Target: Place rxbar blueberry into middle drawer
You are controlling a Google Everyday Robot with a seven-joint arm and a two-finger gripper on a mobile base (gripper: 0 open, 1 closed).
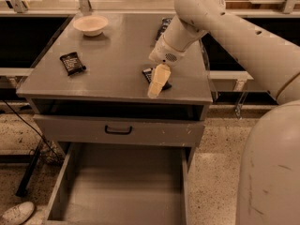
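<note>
The rxbar blueberry (147, 74) lies flat on the cabinet top (117, 64), near the front edge and toward the front right corner. Only dark slivers of its wrapper show on either side of the gripper (154, 89), which covers most of it. The gripper points down and a little toward the front edge, its cream tip right at the bar and the surface. I cannot tell how far the claw is open, nor whether it has hold of the bar. The white arm (234, 36) comes in from the right, over the back right corner.

Partly hidden behind the arm, by the back edge, lies a dark blue packet (163, 26). Near the left edge, well apart from the gripper, lies a black-wrapped bar (72, 63). A pale bowl (90, 25) stands upright in the back left corner.

Below the top is a dark open slot, and under that a closed grey drawer front (154, 132) with a black handle (118, 130). Beneath it the middle drawer (122, 186) is pulled out toward the camera, its flat grey floor and low side walls in view. On the speckled floor to the left of it lies a white shoe (16, 213).
</note>
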